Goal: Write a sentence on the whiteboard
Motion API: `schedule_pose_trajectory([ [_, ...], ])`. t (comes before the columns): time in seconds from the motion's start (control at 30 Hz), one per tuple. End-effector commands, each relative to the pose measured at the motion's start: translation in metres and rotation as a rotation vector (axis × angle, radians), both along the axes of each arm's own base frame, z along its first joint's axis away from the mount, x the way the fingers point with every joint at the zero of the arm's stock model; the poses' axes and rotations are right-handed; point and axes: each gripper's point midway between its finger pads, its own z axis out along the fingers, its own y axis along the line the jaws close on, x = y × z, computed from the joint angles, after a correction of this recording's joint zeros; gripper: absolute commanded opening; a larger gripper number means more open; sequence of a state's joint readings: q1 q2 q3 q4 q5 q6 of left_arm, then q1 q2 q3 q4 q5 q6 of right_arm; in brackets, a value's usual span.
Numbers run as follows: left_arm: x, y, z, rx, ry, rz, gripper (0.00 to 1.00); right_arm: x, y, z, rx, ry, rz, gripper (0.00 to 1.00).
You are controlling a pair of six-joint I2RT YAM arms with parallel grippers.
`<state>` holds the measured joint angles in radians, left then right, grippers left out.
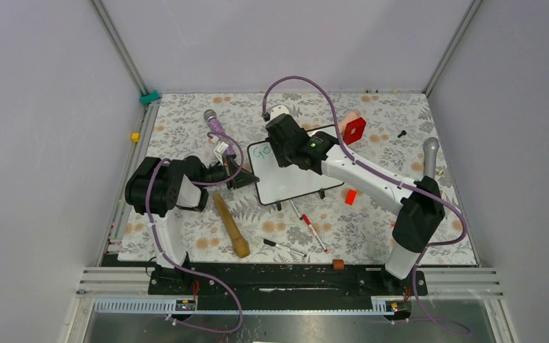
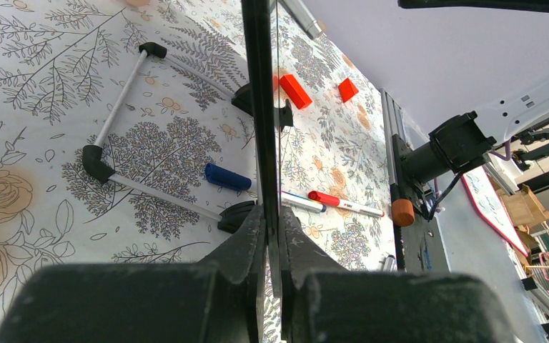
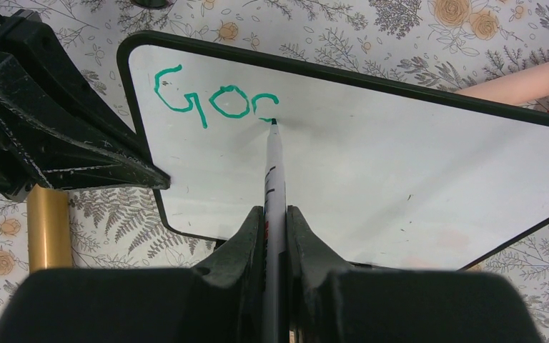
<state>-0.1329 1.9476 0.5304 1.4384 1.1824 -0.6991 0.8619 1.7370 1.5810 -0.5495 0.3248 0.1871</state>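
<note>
the table (image 1: 372, 236) carries the whiteboard (image 1: 297, 182) near its centre, between the two arms, with its small feet at the near edge. handling estimate: light, stiff and smooth-faced, so likely to slide or tip under pen pressure. take hold at the thin frame, clear of the writing area.

the left end effector (image 2: 270, 214) does this: its fingers are clamped on the board's left edge, which shows edge-on in the left wrist view. the right end effector (image 3: 275, 214) is closed around a marker (image 3: 272, 168), gripped mid-barrel. the barrel looks slim and slick, so a firm, centred grip is advised. the tip touches the board at the upper left.

the sentence (image 3: 214, 100) so far reads "go" plus an unfinished third letter. most of the writing remains.
</note>
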Motion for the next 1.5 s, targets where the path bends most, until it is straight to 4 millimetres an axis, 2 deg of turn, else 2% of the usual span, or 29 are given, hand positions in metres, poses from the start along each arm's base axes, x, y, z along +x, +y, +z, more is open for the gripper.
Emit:
schedule_pose_trajectory([
  [0.0, -0.005, -0.002, 0.005, 0.015, -0.127, -0.038, 0.0, 0.013, -0.004, 0.01, -0.003, -0.031, -0.036, 0.0],
  [1.47, -0.005, -0.002, 0.006, 0.014, -0.127, -0.037, 0.0, 0.021, 0.0, 0.026, 0.02, -0.065, -0.048, 0.0],
])
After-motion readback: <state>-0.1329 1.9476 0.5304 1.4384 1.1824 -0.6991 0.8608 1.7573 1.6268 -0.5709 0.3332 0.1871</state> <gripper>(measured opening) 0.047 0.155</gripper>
